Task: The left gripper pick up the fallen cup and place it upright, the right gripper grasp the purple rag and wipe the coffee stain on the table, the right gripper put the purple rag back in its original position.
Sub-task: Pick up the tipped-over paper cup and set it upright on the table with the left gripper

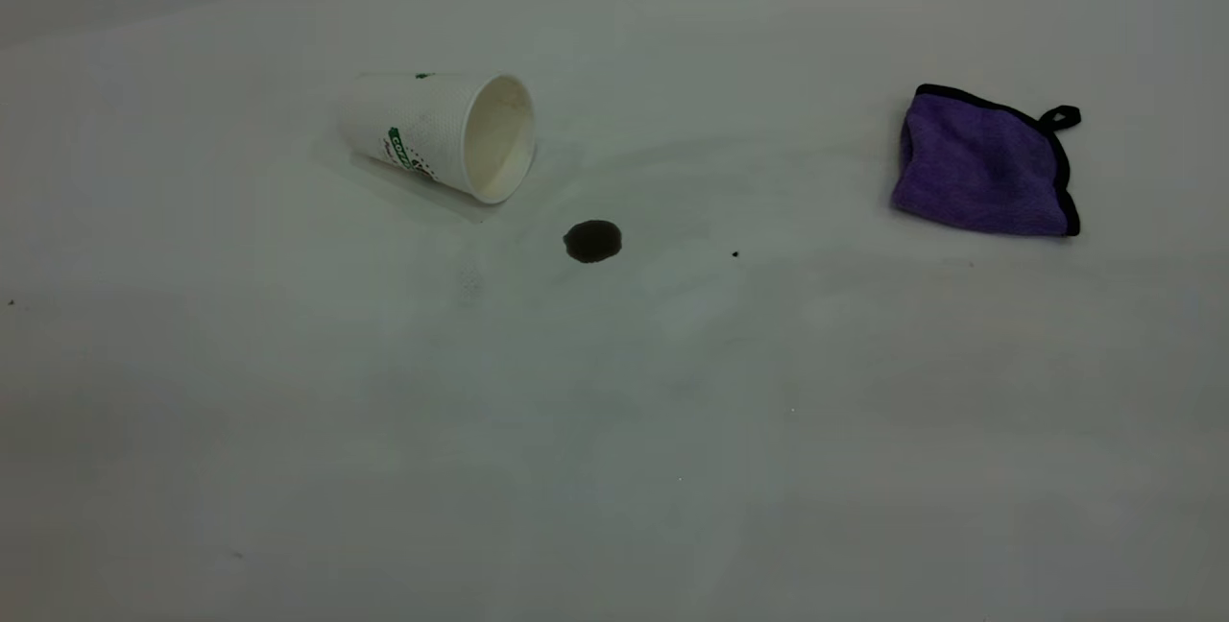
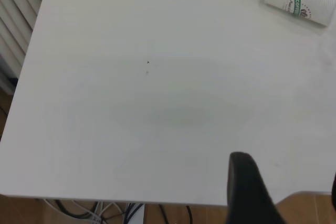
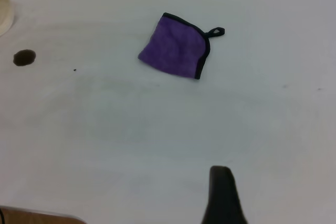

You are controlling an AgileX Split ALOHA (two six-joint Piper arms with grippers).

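We see a plain white bench [image 1: 614,430] filling almost the whole exterior view, smooth, with faint smears and a few tiny dark specks; a pale grey wall runs along its far edge. In the left wrist view the bench ends at a wooden floor, with cables [image 2: 113,211] hanging below the edge and a white ribbed panel [image 2: 16,19] to one side.

We count one cup [image 1: 437,134], one purple rag [image 1: 984,164] and one coffee stain [image 1: 592,241].

The cup lies on its side at the far left of the bench, its open mouth turned to the right and slightly towards the near side, the green banner showing on its wall. The coffee stain, a small dark roundish blot, sits just to the near right of the cup's mouth, close but not touching it. One black speck [image 1: 735,254] lies a little further right of the stain. The purple rag lies folded well apart at the far right, its small black loop pointing right.

Neither arm appears in the exterior view. Of the left pincer [image 2: 249,190] and the right pincer [image 3: 223,195] only a dark finger shows in each wrist view, held above bare bench, but both are spread.
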